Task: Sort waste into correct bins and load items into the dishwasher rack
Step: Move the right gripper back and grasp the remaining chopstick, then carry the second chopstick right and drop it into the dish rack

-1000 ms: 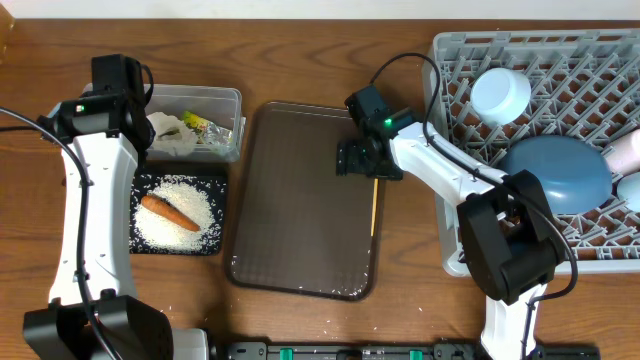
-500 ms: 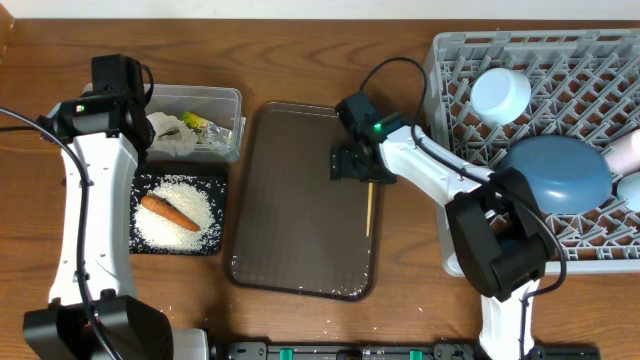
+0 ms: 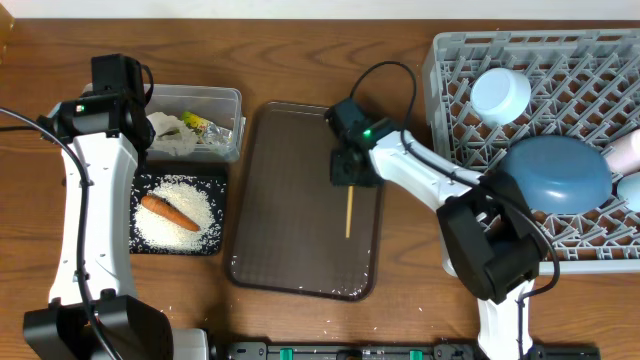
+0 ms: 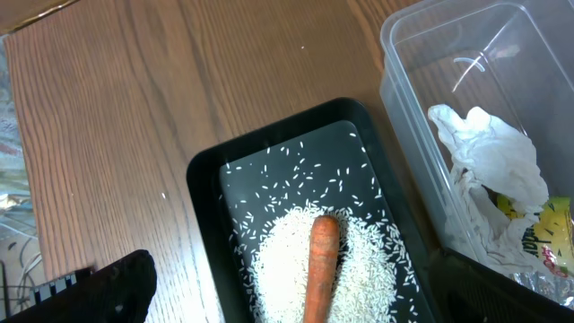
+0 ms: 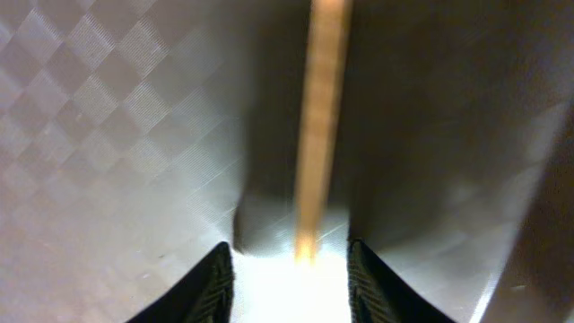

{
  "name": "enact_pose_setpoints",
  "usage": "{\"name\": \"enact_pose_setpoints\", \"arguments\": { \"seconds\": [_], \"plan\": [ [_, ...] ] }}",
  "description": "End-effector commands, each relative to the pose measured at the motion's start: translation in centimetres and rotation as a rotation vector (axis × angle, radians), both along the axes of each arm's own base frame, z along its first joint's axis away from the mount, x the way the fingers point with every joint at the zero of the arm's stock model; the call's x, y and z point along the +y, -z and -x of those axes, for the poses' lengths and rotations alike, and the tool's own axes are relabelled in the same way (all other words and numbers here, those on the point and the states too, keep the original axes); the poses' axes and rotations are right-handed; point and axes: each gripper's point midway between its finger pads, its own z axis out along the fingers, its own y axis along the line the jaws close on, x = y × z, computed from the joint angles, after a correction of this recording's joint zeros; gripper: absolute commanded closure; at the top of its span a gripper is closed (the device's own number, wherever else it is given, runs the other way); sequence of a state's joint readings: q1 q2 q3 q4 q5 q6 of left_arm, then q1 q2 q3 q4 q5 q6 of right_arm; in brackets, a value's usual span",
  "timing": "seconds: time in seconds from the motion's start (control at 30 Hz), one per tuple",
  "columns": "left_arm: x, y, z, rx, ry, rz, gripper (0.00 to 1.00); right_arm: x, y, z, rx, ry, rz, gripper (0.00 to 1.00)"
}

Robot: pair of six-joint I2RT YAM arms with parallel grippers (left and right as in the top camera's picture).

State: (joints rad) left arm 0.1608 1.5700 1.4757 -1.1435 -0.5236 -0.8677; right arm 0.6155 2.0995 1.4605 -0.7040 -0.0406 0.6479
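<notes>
A single wooden chopstick (image 3: pixel 349 213) lies on the dark brown serving tray (image 3: pixel 290 200). My right gripper (image 3: pixel 347 180) is down over its upper end. In the right wrist view the chopstick (image 5: pixel 321 108) runs between the two fingertips (image 5: pixel 221 278), and a gap shows on either side, so the gripper (image 5: pixel 289 269) is open around it. My left gripper (image 4: pixel 309 301) hangs wide open above the black tray (image 4: pixel 206 170), where a carrot (image 4: pixel 320 269) lies on rice (image 4: pixel 278 260). The clear tub (image 4: pixel 404 108) beside it holds crumpled white wrappers (image 4: pixel 489 152) and a yellow-green packet (image 4: pixel 552 229).
The grey dishwasher rack (image 3: pixel 560 60) at the right holds a blue plate (image 3: pixel 558 172), a light-blue bowl (image 3: pixel 500 93) and pale cups (image 3: pixel 625 150) at its right edge. A few rice grains lie on the table near the front edge (image 3: pixel 190 308).
My right gripper has moved left over the serving tray. The chopstick has shifted left with it, and the jaws have narrowed around the stick. The left arm has not moved.
</notes>
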Motion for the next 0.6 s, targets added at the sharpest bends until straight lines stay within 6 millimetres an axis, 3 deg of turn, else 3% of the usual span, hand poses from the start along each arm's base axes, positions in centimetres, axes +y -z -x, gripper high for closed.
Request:
{"name": "enact_pose_setpoints", "arguments": {
  "seconds": [0.0,0.57],
  "plan": [
    [0.24,-0.07,0.05,0.000,-0.012,-0.014,0.02,0.40,2.32,1.56,0.038,0.005,0.057,0.65],
    [0.24,-0.07,0.05,0.000,-0.012,-0.014,0.02,-0.13,2.84,2.29,0.000,0.028,0.168,0.65]
  ]
}}
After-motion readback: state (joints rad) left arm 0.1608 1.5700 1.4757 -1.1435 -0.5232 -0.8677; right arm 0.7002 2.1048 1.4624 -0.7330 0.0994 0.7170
